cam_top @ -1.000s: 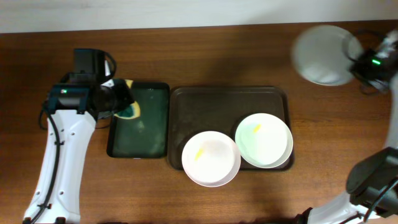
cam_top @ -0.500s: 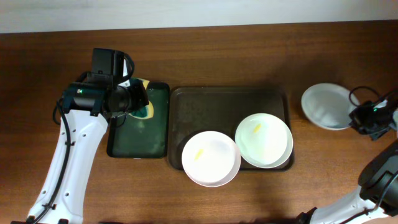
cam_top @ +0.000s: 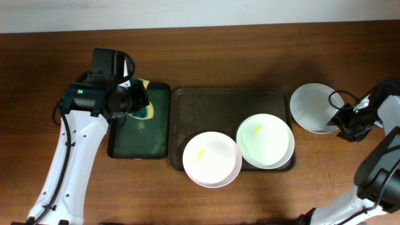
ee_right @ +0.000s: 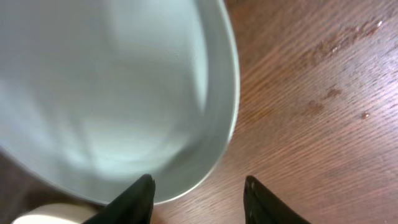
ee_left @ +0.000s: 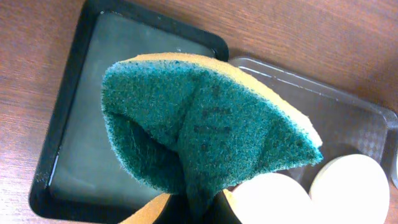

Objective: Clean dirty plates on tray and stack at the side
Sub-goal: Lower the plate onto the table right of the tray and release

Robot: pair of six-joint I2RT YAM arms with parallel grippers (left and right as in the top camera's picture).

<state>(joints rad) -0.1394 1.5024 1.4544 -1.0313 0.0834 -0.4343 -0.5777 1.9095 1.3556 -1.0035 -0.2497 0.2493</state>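
Two white plates lie on the brown tray (cam_top: 212, 106), each with a small yellow smear: one at the front (cam_top: 211, 159), one to its right (cam_top: 265, 140). A third white plate (cam_top: 312, 107) rests on the table just right of the tray and fills the left half of the right wrist view as plate (ee_right: 112, 87). My right gripper (cam_top: 342, 119) sits at that plate's right rim, open; the jaws of the right gripper (ee_right: 198, 183) stand apart with nothing between them. My left gripper (cam_top: 134, 103) hovers over the dark green tray, shut on a green and yellow sponge (ee_left: 205, 124).
The narrow dark green tray (cam_top: 140, 134) lies left of the brown tray, touching it. Small water drops (ee_right: 323, 106) mark the wood right of the plate. The right arm's base (cam_top: 279, 224) stands at the front right.
The right arm carried the third plate from the back right down to the table beside the tray, and its jaws have opened off it. The left arm shifted slightly right, then held still.
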